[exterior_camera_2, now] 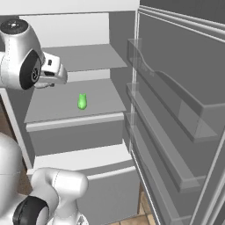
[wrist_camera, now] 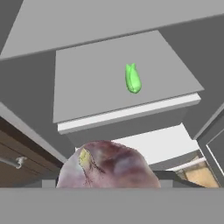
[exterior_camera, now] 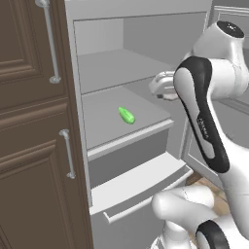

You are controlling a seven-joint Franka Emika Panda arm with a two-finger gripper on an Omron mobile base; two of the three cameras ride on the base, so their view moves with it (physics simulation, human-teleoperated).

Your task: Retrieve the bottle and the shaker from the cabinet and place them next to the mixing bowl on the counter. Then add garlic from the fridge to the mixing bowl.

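The garlic [wrist_camera: 107, 165], clamped between half-open fingers, is best drawn straight out of the fridge [exterior_camera: 121, 138], clear of the green item [wrist_camera: 132, 78] at 12 o'clock.

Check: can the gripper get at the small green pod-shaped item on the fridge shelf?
Reaching the green pod likely yes, shelf open in front; grasping no: gripper holds a purplish garlic bulb.

No text, label, brand, number or sign can be read anywhere. The arm [exterior_camera: 206, 121] carries a faint line of small marks along its dark strip, too blurred to make out. The fridge [exterior_camera_2: 79, 61] shelves and the cabinet door [exterior_camera: 29, 121] are plain.
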